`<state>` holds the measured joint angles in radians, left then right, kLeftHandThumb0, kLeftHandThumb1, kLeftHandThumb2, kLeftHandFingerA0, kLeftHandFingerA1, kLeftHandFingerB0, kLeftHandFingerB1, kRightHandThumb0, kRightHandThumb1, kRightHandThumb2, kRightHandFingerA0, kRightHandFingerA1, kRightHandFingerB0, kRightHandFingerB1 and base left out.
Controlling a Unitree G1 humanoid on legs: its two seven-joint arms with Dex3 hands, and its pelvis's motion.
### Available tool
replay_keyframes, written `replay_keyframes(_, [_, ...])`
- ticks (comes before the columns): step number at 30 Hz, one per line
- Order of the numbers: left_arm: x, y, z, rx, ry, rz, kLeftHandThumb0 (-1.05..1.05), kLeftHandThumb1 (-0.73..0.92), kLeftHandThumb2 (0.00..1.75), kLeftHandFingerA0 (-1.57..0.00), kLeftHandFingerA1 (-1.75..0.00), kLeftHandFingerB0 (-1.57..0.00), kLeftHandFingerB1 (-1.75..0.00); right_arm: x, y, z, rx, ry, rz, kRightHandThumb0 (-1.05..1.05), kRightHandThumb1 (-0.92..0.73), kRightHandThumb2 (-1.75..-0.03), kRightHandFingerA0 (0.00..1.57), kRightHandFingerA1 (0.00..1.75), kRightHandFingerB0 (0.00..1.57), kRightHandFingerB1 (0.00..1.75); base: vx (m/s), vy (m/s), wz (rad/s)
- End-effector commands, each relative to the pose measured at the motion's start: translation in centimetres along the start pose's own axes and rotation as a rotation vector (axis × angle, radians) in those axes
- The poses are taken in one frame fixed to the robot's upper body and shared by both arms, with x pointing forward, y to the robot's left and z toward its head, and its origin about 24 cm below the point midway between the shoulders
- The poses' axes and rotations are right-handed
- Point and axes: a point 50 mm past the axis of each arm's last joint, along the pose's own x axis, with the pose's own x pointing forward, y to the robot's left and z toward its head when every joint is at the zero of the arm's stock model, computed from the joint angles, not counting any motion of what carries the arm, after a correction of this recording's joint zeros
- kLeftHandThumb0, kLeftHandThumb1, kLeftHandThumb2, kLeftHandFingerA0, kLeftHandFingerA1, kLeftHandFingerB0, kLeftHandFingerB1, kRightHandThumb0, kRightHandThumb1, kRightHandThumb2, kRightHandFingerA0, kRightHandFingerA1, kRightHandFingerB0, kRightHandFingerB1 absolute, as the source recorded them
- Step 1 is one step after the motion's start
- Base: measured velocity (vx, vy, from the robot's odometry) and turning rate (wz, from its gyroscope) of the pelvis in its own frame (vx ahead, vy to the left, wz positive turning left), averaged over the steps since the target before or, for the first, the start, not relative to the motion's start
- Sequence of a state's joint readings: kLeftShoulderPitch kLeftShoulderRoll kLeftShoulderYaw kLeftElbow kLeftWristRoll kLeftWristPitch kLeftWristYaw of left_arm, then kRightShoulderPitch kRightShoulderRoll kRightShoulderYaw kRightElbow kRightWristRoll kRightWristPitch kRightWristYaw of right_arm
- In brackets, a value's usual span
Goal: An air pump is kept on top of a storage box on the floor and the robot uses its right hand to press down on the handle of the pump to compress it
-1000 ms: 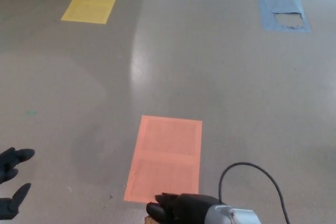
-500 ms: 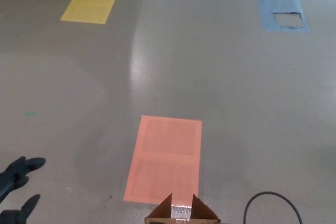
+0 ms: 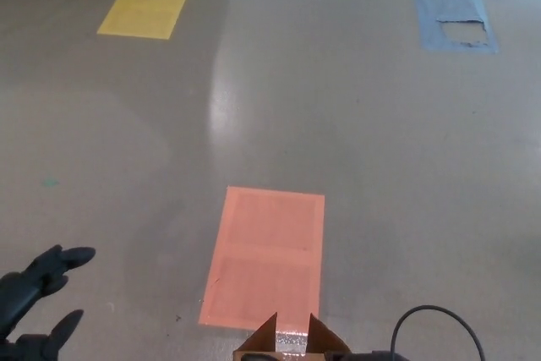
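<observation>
At bottom edge, just below orange floor patch (image 3: 266,257): brown storage box (image 3: 292,346) corner with silver strip, barely showing, set close for a downward press; pump itself hidden, only right arm's black cable (image 3: 439,319) looping beside; left hand (image 3: 38,302) idle, holding nothing, fingers spread; right hand out of sight, state unknowable.

The floor (image 3: 355,124) is smooth grey with a soft sheen, glaring pale at upper centre. The orange patch (image 3: 266,255), yellow patch (image 3: 145,7) and blue patch (image 3: 452,19) look matt like tape; the blue one is torn. The box (image 3: 287,346) at the bottom edge looks like brown cardboard with glossy tape. The left robot hand (image 3: 38,298) is matt black.
</observation>
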<state>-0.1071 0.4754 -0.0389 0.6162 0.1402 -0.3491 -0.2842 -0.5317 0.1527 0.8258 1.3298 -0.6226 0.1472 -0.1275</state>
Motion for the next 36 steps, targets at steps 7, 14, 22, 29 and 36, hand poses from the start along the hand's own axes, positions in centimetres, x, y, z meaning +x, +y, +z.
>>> replay_keyframes(7, [0.1, 0.6, -0.3, -0.003, 0.033, -0.002, -0.33, 0.60, 1.14, 0.00, -0.47, 0.00, -0.47, 0.1, -0.5, -0.6, -0.020, 0.029, 0.001, -0.91, -0.80, -1.14, 0.00, 0.09, 0.00, 0.10, 0.00, 0.000, 0.00])
replay_keyframes(14, [0.2, 2.3, -0.2, 0.011, 0.044, 0.030, -0.33, 0.60, 1.14, 0.00, -0.47, 0.00, -0.47, 0.5, -6.6, 0.6, 0.140, -0.145, -0.067, -0.91, -0.63, -1.02, 0.00, 0.06, 0.00, 0.06, 0.00, 0.000, 0.00])
replay_keyframes(22, [0.2, 2.9, -0.5, 0.047, 0.072, 0.027, -0.33, 0.61, 1.15, 0.00, -0.47, 0.00, -0.47, -3.0, -12.8, -1.1, 0.138, -0.426, -0.114, -0.95, -0.56, -0.98, 0.00, 0.02, 0.00, 0.00, 0.00, 0.000, 0.00])
replay_keyframes(29, [0.2, 2.5, -1.1, 0.040, 0.098, 0.026, -0.33, 0.61, 1.15, 0.00, -0.47, 0.00, -0.47, -7.6, -13.3, -3.1, 0.154, -0.566, -0.122, -0.94, -0.57, -0.97, 0.00, 0.03, 0.00, 0.00, 0.00, 0.000, 0.00])
replay_keyframes(36, [0.1, 2.8, -1.5, 0.019, 0.118, 0.039, -0.33, 0.62, 1.15, 0.00, -0.47, 0.00, -0.47, -13.6, -14.6, -4.8, 0.320, -0.774, -0.396, -0.96, -0.74, -1.11, 0.00, 0.13, 0.00, 0.08, 0.00, 0.000, 0.00])
